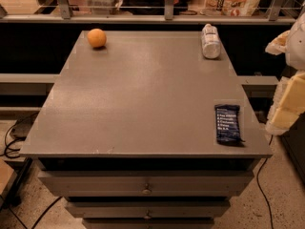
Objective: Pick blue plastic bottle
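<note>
The gripper [289, 104] hangs off the right edge of the table [143, 104]; it is wide open; the blue plastic bottle [210, 41] lies on its side further out and to the gripper's left, well apart from it; the dark snack bar [227, 123] sits nearer, just to its left; nothing picked yet, so by my reckoning reach, grasp and lift all remain

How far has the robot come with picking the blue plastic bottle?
Nothing looks done: the blue plastic bottle lies on its side at the table's far right corner, untouched. No grasp is under way; the end effector is at the picture's right edge, beside the table, apart from the bottle. Reaching, grasping and lifting are left.
</note>
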